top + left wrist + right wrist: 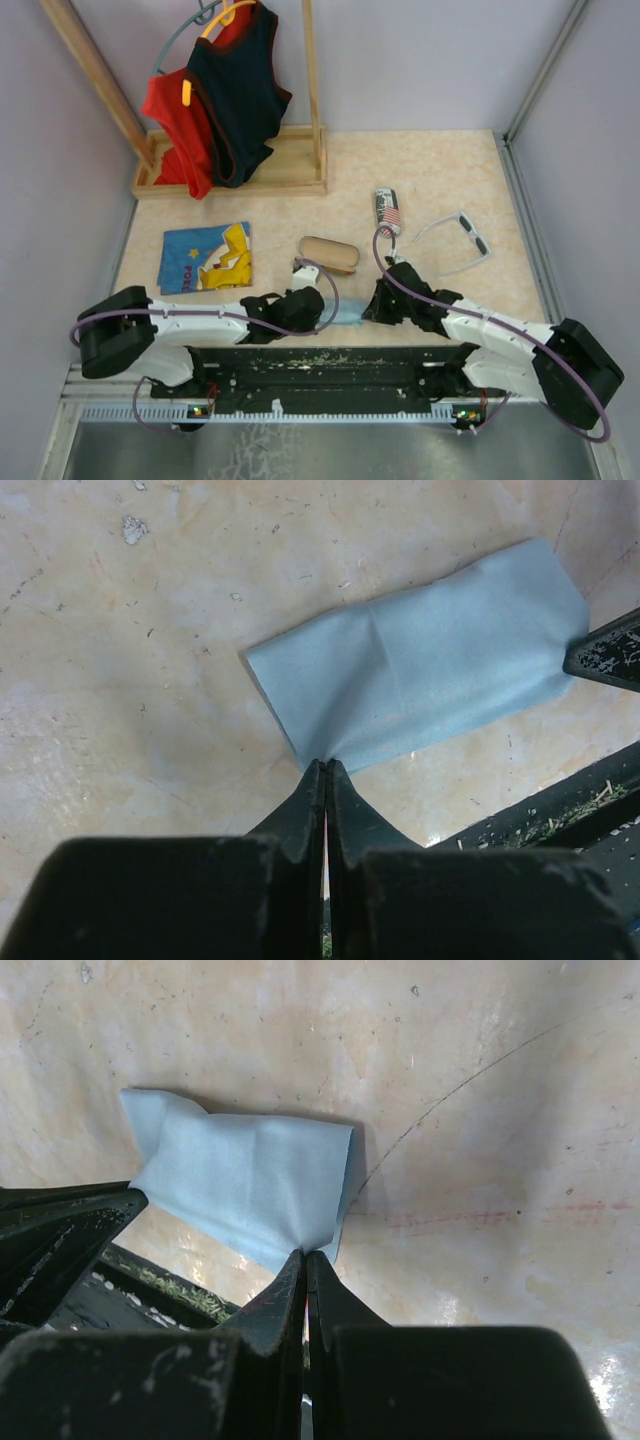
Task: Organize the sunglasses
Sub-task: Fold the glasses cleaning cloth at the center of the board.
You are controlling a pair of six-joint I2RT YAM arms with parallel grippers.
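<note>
I have the left gripper [326,770] and right gripper [305,1256] both pinched tight on the light-blue cloth [420,670], while the white-grey sunglasses [472,238], thin arms unfolded, lie far right beside the flag-print can [387,208].

The left arm [190,322] and right arm [490,330] are built alike: white link shells joined by black joint housings, with a large black housing at each base end. A lilac cable [330,292] runs outside each arm. The left hand [325,767] and right hand [305,1254] are matt black, with two tapered fingers [285,1295], scuffed pale in places.
</note>
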